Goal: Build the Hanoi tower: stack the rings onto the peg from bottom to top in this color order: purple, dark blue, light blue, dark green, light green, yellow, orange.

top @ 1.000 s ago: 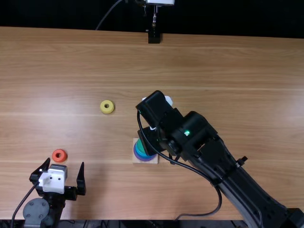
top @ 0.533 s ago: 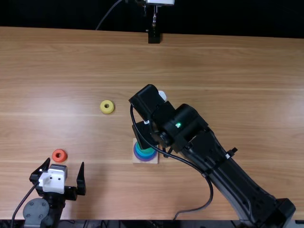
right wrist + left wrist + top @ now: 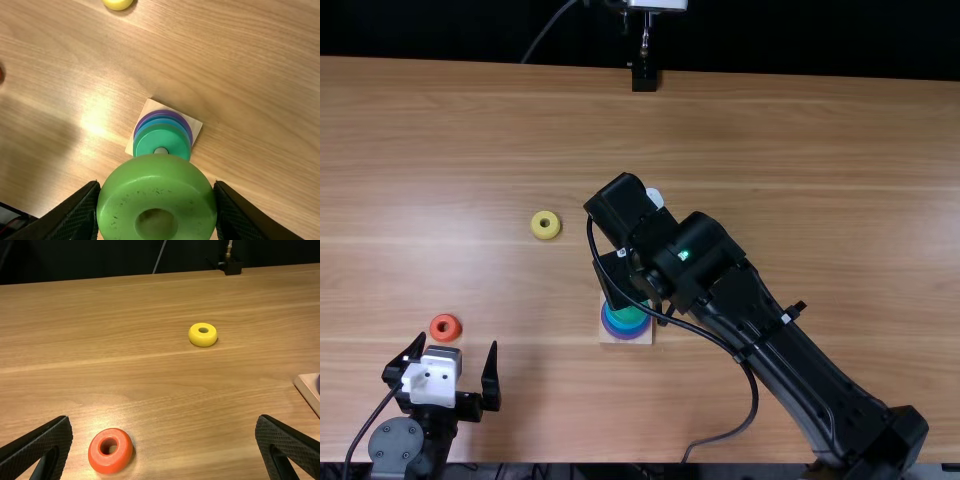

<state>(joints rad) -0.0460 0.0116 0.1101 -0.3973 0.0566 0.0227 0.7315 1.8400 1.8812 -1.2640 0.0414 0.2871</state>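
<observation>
- Currently in hand: step five of seven, light green ring, to be set on the peg (image 3: 161, 150); placement judged to be under way, release not yet made.
- Right gripper (image 3: 157, 187): mine, closed on the light green ring (image 3: 157, 175), one finger to each side, hole clear between them.
- Stack, on its square wooden base (image 3: 151, 106): dark green ring (image 3: 172, 140) uppermost, blue edging (image 3: 162, 120) beneath, purple ring (image 3: 162, 113) lowest. The two blues I cannot part with certainty; order appears correct.
- Peg tip: showing through the dark green ring, just past the held ring's rim in my right wrist view. Whether the hole stands truly over it, I cannot tell.
- Next move, as I judge it: bring hole over peg, keep ring level, lower onto dark green, then open and lift straight away.
- Hazard, likely: a hole off-centre would catch the peg tip, tilting the ring or nudging the base.
- Left gripper (image 3: 164, 420): mine, open and empty, by the orange ring (image 3: 111, 465).
- Outstanding: yellow ring (image 3: 202, 341), flat on the surface (image 3: 150, 380), wanted next; orange ring, likewise flat, wanted last.
</observation>
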